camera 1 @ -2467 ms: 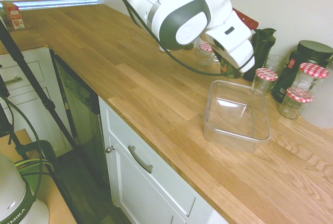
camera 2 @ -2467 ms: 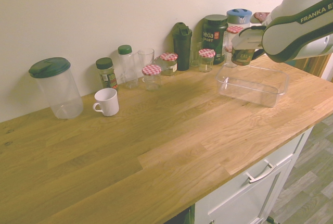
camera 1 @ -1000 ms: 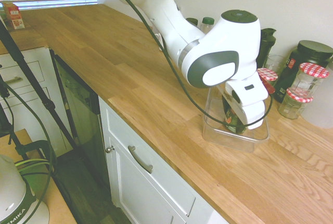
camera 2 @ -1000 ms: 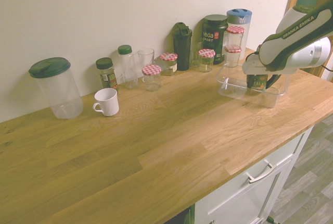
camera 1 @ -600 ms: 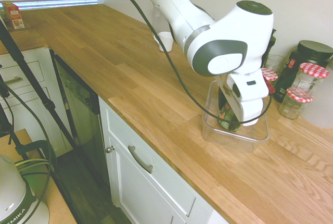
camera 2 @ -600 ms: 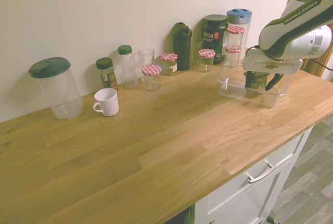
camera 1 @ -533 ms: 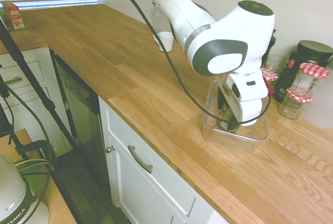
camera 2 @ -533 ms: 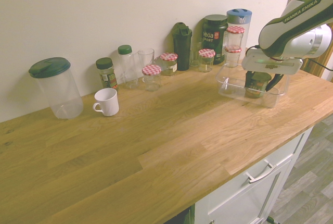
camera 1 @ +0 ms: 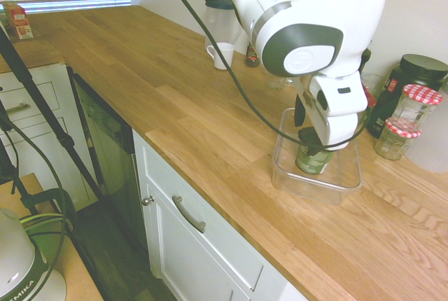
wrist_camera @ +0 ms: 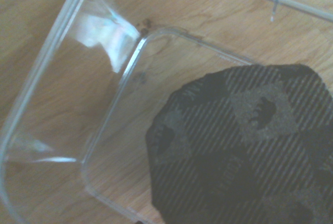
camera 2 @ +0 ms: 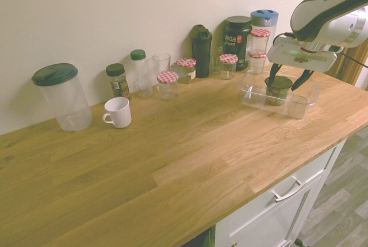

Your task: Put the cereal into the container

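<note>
A wooden counter point(camera 2: 172, 161) along a pale wall. The tub point(camera 2: 305, 100) holds the cereal point(camera 2: 278, 90), upright on its floor. The gripper point(camera 2: 287, 77) hangs just above, fingers spread and empty. The can looks light, stiff, smooth-sided; grip its sides. Half a second ago the fingers enclosed it; now they have let go and lifted.

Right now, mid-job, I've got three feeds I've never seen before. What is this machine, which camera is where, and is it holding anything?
It is one white robot arm on a wooden kitchen counter. Two pictures come from room cameras on opposite sides; the third looks down from the wrist. The end effector hangs open above the small green-labelled, dark-topped cereal can, holding nothing. That can stands upright inside the large clear rectangular plastic tub. The wrist view shows the can's dark top and the tub's corner. Jars, a white mug and bottles line the wall.
</note>
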### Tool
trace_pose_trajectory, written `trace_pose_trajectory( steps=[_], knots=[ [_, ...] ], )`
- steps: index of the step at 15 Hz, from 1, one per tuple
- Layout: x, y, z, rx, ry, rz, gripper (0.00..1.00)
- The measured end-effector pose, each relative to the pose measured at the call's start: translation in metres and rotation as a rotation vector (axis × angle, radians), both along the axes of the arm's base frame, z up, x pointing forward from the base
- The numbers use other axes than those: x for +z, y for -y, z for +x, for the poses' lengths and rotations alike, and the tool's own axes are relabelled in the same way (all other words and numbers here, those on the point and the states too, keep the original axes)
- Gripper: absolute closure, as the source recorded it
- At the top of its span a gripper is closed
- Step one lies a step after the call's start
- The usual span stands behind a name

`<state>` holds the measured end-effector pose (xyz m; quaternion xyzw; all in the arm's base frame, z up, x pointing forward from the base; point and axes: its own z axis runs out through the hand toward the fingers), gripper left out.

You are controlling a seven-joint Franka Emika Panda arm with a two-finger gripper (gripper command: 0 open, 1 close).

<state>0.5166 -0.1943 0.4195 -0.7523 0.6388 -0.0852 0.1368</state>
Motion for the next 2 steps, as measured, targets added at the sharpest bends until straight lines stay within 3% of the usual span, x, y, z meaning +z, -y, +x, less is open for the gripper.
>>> trace_pose_trajectory(
  steps=[2],
  knots=[
    [0.0147,-0.0003,0.0,0.002,0.017,0.007,0.0]
  ],
)
